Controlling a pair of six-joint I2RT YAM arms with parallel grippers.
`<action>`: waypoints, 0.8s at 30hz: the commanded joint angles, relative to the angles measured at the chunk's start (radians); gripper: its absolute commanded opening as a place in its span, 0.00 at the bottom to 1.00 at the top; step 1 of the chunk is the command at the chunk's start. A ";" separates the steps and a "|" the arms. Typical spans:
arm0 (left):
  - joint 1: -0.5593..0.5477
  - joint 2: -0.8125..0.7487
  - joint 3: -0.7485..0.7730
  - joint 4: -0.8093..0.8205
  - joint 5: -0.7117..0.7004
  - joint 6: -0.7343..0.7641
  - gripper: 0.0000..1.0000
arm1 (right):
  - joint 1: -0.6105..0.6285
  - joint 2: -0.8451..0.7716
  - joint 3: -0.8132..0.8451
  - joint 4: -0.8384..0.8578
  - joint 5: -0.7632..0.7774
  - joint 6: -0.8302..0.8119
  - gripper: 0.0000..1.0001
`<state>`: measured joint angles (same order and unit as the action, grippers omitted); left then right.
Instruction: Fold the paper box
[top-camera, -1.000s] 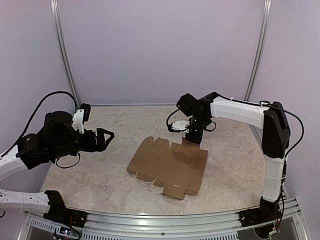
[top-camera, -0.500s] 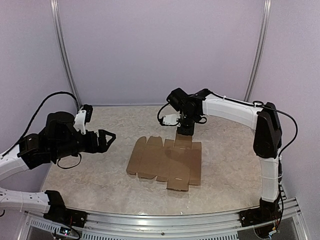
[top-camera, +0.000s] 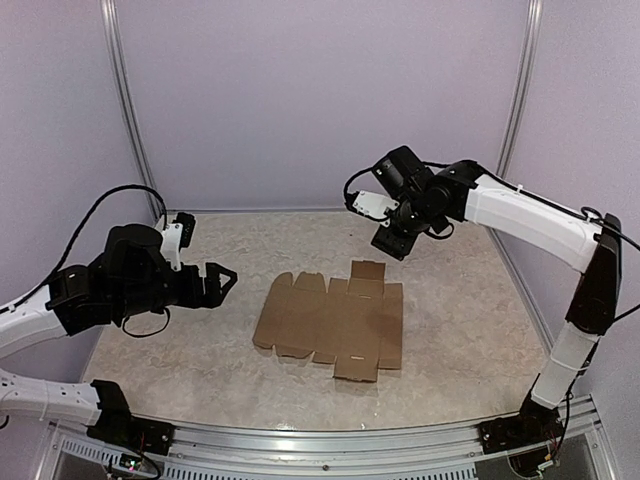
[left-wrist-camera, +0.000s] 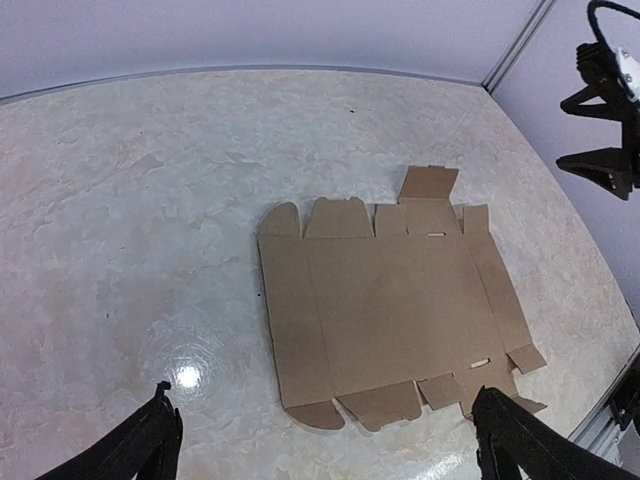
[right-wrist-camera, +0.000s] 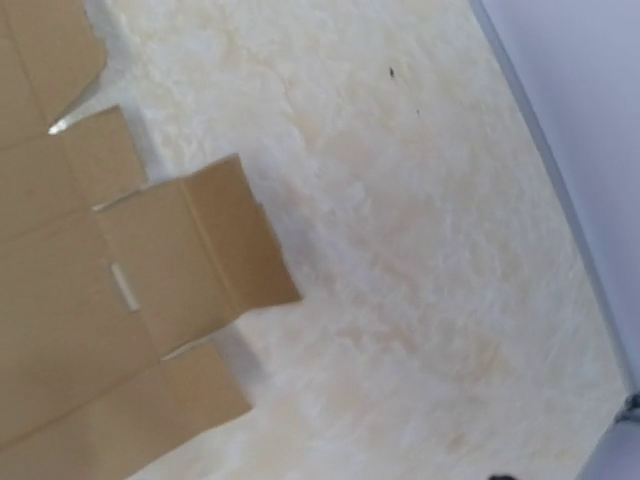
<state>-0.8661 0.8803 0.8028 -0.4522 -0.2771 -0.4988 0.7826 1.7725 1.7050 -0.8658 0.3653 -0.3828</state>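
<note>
From above, you see the paper box (top-camera: 335, 320), a flat brown die-cut cardboard sheet, lying unfolded mid-way across the pale marbled table (top-camera: 470, 330). Your left claw (top-camera: 224, 284) hovers beside it and your right claw (top-camera: 391, 243) hangs above its far edge. Left wrist view: both claws gape, gripping nothing. Right wrist view: one far flap (right-wrist-camera: 225, 240) looks slightly lifted (the only crease begun), so nearly all the folding remains
</note>
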 joint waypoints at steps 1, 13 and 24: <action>-0.008 0.035 0.023 0.021 -0.013 0.037 0.99 | 0.005 -0.133 -0.180 0.069 -0.038 0.210 0.70; -0.007 0.027 0.021 0.115 0.068 0.116 0.99 | -0.085 -0.552 -0.806 0.382 -0.340 0.710 1.00; -0.007 0.051 0.040 0.149 0.100 0.137 0.99 | -0.102 -0.553 -1.058 0.561 -0.568 1.001 0.99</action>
<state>-0.8661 0.9215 0.8165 -0.3359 -0.2089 -0.3836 0.6895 1.1957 0.7258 -0.4355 -0.0242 0.4786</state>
